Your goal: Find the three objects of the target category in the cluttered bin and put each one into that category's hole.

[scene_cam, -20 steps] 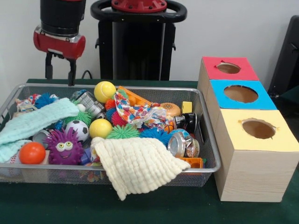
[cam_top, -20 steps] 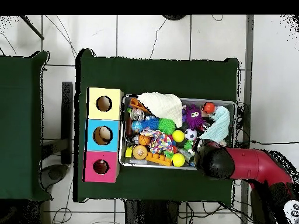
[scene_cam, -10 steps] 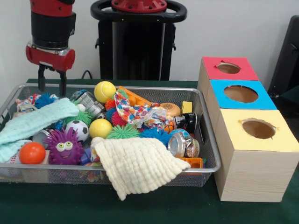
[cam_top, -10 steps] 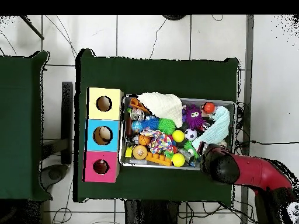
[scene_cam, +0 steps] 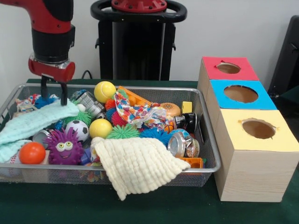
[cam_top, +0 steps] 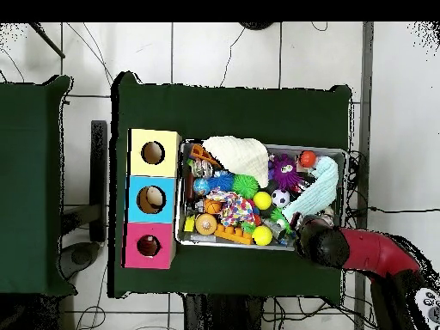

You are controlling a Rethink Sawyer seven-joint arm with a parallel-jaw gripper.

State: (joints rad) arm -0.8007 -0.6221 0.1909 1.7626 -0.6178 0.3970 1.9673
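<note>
The wire mesh bin (scene_cam: 210,140) stands on the green table, full of clutter; it also shows in the overhead view (cam_top: 179,225). No plush duck, tiger or bear shows; two cloths cover part of the pile. My gripper (scene_cam: 53,99) is open and empty in the bin's far left corner, its tips just above the mint cloth (scene_cam: 35,122). In the overhead view the arm's wrist (cam_top: 322,245) hides the gripper. The red box's hole (scene_cam: 228,68) is far right, beyond the bin, and shows in the overhead view too (cam_top: 149,247).
A cream cloth (scene_cam: 138,165) hangs over the bin's near rim. A purple puffer ball (scene_cam: 64,145), an orange ball (scene_cam: 32,152), two yellow balls (scene_cam: 104,91), a patterned cloth (scene_cam: 138,113) and cans lie inside. A blue box (scene_cam: 240,94) and a yellow box (scene_cam: 258,129) stand beside the red one.
The gripper has come down from above the bin's far rim into the far left corner, staying open. Nothing in the bin has moved.
</note>
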